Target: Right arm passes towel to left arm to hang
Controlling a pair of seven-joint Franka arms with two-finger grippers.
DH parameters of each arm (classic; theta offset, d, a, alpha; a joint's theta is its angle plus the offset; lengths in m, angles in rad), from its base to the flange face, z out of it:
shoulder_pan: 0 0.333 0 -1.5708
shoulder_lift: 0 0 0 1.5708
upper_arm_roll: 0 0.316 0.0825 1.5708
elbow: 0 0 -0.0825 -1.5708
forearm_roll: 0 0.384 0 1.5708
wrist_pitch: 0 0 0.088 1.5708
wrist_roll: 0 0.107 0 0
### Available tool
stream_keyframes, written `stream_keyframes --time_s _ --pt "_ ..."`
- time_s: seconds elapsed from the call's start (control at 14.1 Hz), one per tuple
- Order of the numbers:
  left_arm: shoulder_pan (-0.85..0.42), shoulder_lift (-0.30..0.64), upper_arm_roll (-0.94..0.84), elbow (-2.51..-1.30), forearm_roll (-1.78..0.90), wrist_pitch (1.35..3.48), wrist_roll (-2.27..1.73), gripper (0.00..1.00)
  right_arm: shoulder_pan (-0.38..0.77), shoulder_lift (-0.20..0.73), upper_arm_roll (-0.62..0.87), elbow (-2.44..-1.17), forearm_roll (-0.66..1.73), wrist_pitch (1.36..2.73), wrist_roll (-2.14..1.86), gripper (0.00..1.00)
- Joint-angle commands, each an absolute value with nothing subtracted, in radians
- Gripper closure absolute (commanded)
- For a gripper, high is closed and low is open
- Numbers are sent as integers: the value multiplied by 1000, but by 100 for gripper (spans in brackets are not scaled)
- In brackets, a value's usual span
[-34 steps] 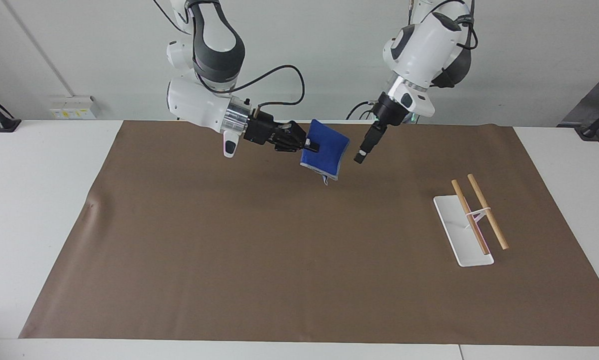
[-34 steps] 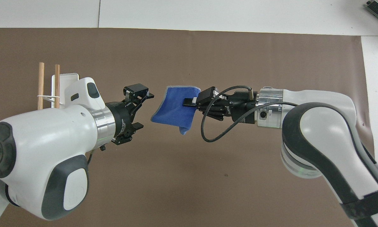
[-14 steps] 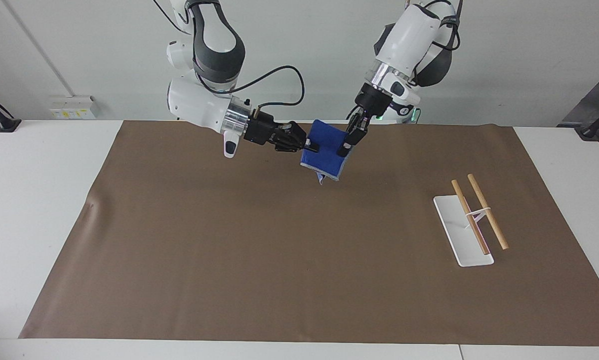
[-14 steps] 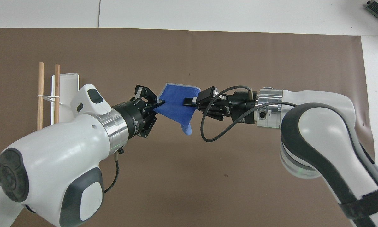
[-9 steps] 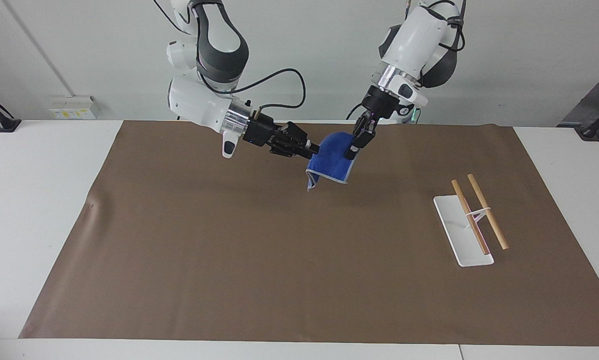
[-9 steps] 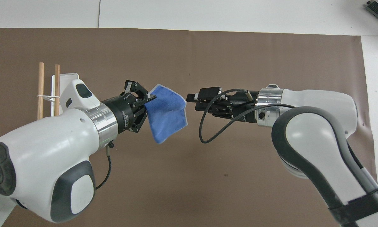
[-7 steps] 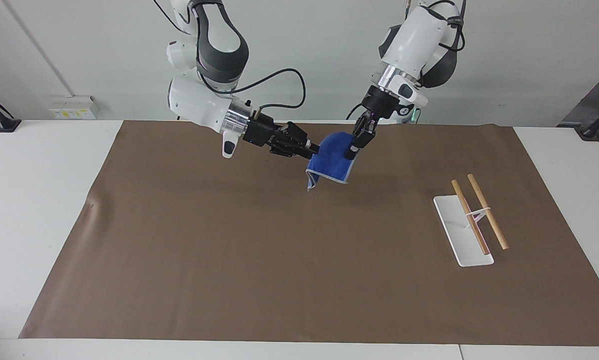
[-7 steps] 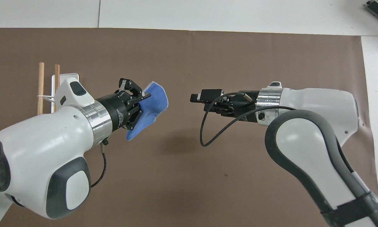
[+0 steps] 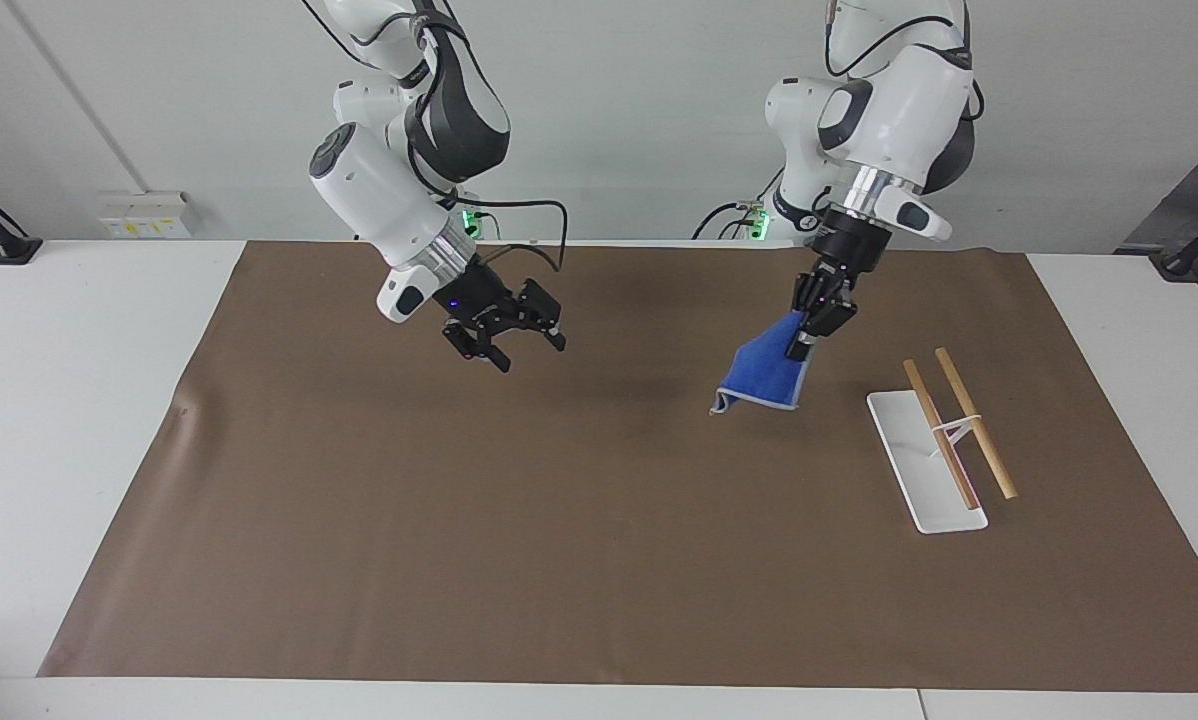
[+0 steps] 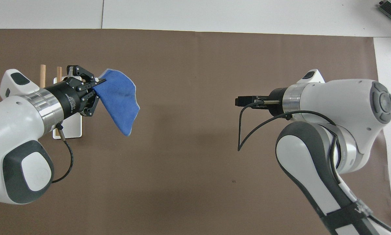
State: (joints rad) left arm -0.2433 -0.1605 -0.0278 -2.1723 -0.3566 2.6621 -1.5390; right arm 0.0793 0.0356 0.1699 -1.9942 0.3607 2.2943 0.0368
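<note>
Change since handover: you now see the two arms drawn well apart; the towel has left the right gripper and travels with the left gripper alone.
Left gripper (image 9: 814,325): clenched on one corner of the towel; sits right of centre in the facing view, up in the air over the brown mat (image 9: 599,560).
Towel (image 9: 764,375): bright blue, hangs down from the left gripper, clear of the mat; in the overhead view (image 10: 120,98) it lies at the left of the frame, just beside the rack.
Rack (image 9: 924,460): white base plate with two wooden rods (image 9: 974,422), toward the left arm's end of the table; the towel hangs close to it, apart from it.
Right gripper (image 9: 504,335): released, fingers spread, holding nothing; sits left of centre in the facing view, over the mat.
</note>
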Motion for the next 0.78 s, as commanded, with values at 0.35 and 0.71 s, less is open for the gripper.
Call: stream_keyframes --time_s 0.35,0.71 --pt "-62 -97 -40 -2252 -365 2842 -1526 100 43 6 172 -1913 25 2165 202 0" --pt "81 -51 -41 -2252 -365 2878 -1529 100 -17 -14 172 -1757 -29 1905 201 0"
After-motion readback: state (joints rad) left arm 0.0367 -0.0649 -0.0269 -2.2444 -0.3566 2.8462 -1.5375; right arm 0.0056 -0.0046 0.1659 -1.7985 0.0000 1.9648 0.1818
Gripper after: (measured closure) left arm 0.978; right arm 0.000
